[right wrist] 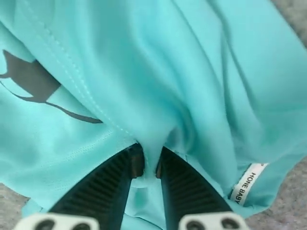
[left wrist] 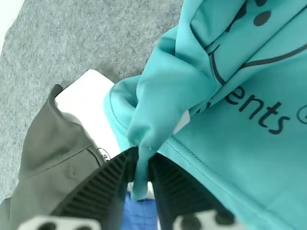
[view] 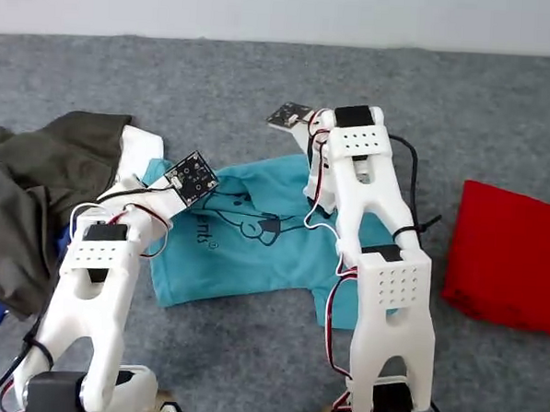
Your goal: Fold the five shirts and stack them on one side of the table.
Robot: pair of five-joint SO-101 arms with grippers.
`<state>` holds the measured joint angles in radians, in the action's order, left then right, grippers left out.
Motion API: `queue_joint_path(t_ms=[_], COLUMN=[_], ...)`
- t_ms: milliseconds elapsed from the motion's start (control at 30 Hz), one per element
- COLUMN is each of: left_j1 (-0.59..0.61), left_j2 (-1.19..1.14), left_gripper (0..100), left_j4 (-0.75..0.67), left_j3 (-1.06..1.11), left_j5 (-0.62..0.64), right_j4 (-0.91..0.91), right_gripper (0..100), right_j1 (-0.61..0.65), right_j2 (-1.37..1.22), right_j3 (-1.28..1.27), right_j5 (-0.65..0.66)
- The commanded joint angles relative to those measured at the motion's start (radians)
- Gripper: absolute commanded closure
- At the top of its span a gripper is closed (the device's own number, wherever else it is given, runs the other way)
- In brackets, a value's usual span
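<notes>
Both pincers are gripping the teal shirt [view: 245, 246]: our left gripper [left wrist: 141, 167] and our right gripper [right wrist: 147, 165] are each clamping a fold of it.

We are holding the shirt spread across the middle of the grey table [view: 217, 83], print side up. Our left gripper is pinching its edge beside a heap of an olive shirt [view: 45, 185] and a white garment [view: 140, 147]; a folded red shirt [view: 508, 255] is lying well apart on the table's right side.
</notes>
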<state>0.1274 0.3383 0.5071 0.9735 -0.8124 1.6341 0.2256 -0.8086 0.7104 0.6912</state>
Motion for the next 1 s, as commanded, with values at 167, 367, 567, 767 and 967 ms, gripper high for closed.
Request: queue_joint_path(t_ms=[167, 367, 567, 767, 967], left_j1=[0.005, 0.038, 0.018, -0.008, 0.008], left_j2=[0.009, 0.008, -0.003, -0.002, 0.008], left_gripper=[99, 99, 99, 99, 99], left_j4=[-0.005, -0.008, -0.006, -0.011, -0.005], left_j3=[-0.021, -0.188, -0.338, -0.363, -0.530], left_j5=[0.041, 0.247, 0.269, 0.269, 0.273], right_j4=[0.007, -0.001, 0.008, -0.013, -0.024], right_gripper=[98.8, 98.8, 98.7, 98.7, 98.7], right_j1=[-0.025, -0.091, -0.151, -0.154, -0.202], right_j2=[0.105, 0.217, 0.236, 0.249, 0.312], right_j3=[0.112, 0.238, 0.367, 0.373, 0.554], right_j5=[0.037, 0.038, 0.075, 0.098, 0.097])
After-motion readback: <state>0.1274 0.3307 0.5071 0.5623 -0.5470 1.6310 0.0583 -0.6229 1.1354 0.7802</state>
